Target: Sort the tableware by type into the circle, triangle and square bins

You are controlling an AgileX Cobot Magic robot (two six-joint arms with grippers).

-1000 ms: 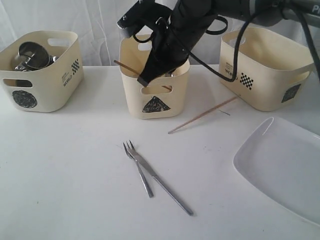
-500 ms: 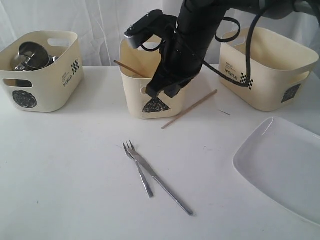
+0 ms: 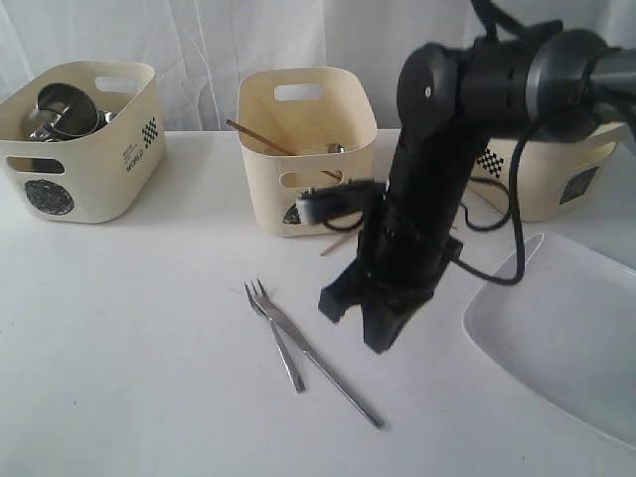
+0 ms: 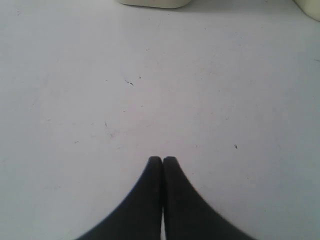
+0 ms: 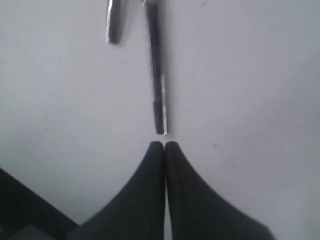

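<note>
A metal fork (image 3: pixel 274 333) and knife (image 3: pixel 324 369) lie crossed on the white table, and their handle ends show in the right wrist view as knife (image 5: pixel 158 95) and fork (image 5: pixel 113 24). My right gripper (image 3: pixel 373 338) (image 5: pixel 165 144) is shut and empty, low over the table just short of the knife's end. One wooden chopstick (image 3: pixel 256 136) leans in the triangle bin (image 3: pixel 309 194). Another chopstick (image 3: pixel 336 243) lies on the table, mostly hidden behind my right arm. The large white plate (image 3: pixel 566 338) lies at the right. My left gripper (image 4: pixel 163 159) is shut over bare table.
The circle bin (image 3: pixel 84 174) at the back left holds steel mugs (image 3: pixel 66 108). The square bin (image 3: pixel 556 189) stands at the back right, partly hidden by my right arm. The left arm does not show in the exterior view.
My right arm has swung from over the triangle bin down to the table beside the knife. The loose chopstick shifted on the table and is now mostly hidden behind the arm.
</note>
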